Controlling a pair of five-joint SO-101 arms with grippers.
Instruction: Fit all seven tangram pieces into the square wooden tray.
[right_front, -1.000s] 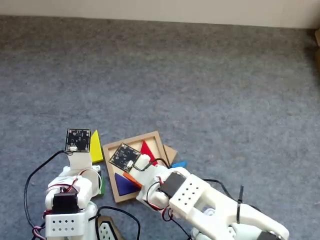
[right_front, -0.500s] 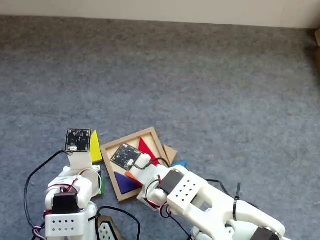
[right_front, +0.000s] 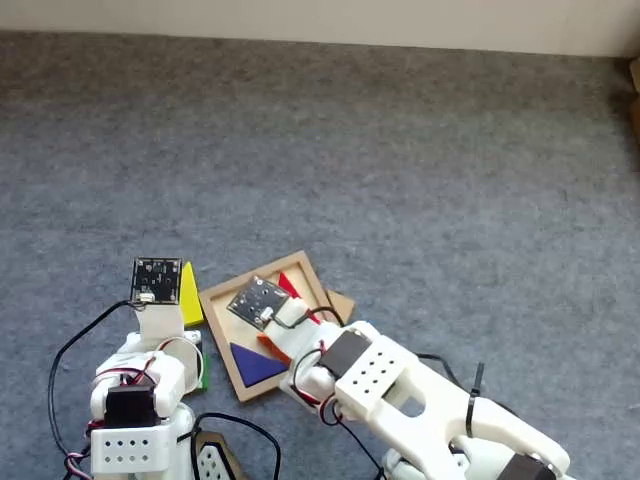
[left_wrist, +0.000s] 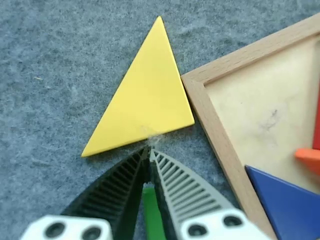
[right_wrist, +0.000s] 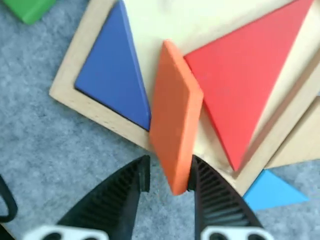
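The square wooden tray (right_front: 222, 303) (right_wrist: 100, 120) lies near both arm bases and holds a dark blue triangle (right_front: 255, 365) (right_wrist: 112, 72) and a red triangle (right_front: 291, 288) (right_wrist: 245, 85). My right gripper (right_wrist: 170, 175) (right_front: 275, 342) is part open around an orange parallelogram (right_wrist: 175, 125), tilted on its edge over the tray between those two triangles. My left gripper (left_wrist: 149, 152) is shut, its tip at the base of a yellow triangle (left_wrist: 142, 107) (right_front: 190, 295) that lies on the carpet against the tray's corner (left_wrist: 197, 95).
A green piece (right_wrist: 30, 7) (left_wrist: 149, 210) lies on the carpet beside the tray, under the left gripper. A light blue triangle (right_wrist: 272, 190) and a tan piece (right_wrist: 300, 142) (right_front: 342, 303) sit just outside the tray's other side. Open grey carpet stretches beyond.
The right gripper has moved slightly forward over the tray with the orange piece. The tray has shifted and turned slightly. The left arm has kept still.
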